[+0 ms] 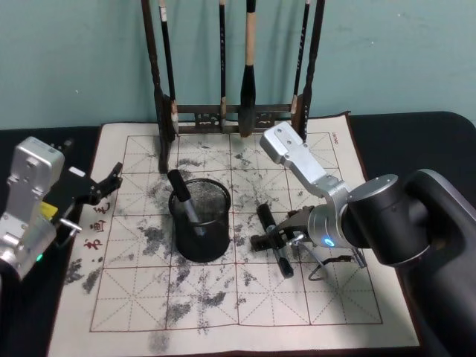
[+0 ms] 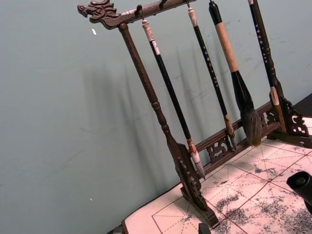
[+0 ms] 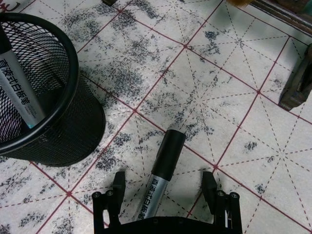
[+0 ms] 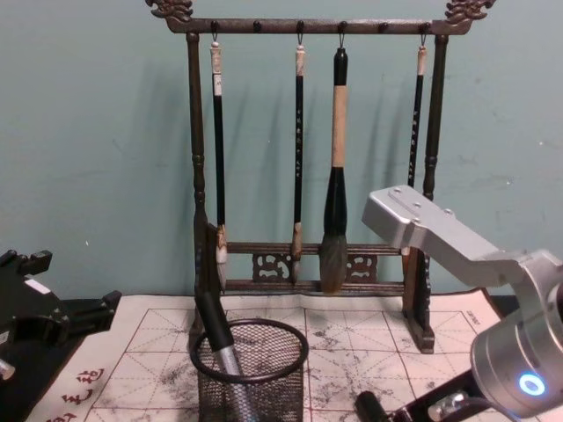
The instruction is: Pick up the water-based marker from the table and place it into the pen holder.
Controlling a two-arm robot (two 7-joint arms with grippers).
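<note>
Right gripper (image 3: 163,181) astride the water-based marker (image 3: 168,148)
Fingers (image 3: 117,187) spread, one each side of it where it lies on the mat (image 3: 234,97) beside the pen holder (image 3: 80,129); we judge closing and lifting come next; left gripper (image 1: 100,187) idles at the mat's left edge

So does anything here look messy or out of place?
The mat is blotched with black ink smudges. A marker lies loose on it beside the holder, between the open fingers of the right claw, while a second marker leans inside the holder. The left claw sits at the mat's left edge.
</note>
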